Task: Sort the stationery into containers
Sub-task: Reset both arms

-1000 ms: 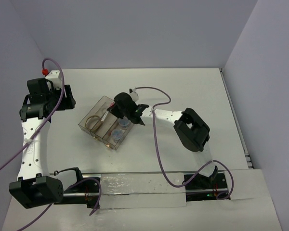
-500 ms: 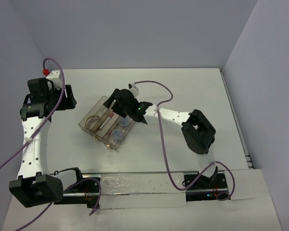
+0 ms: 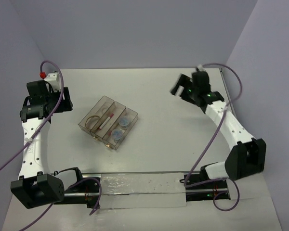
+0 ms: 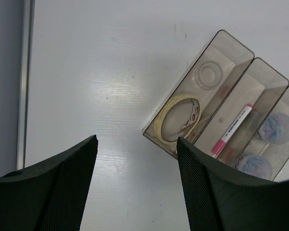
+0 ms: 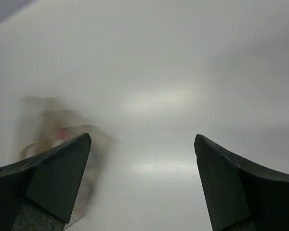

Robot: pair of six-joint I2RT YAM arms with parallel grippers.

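Right pincer (image 5: 142,139) spread, well apart from tray (image 3: 91,111), left pincer (image 4: 137,139) spread

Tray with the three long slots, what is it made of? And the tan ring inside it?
The tray looks like hard, glossy plastic, clear with a brownish tint: the white table shows through its walls and its thin edges catch the light. The tan ring looks like a thin, dull band, maybe rubber or maybe paper tape. It has small print on one side, so I can't tell which.
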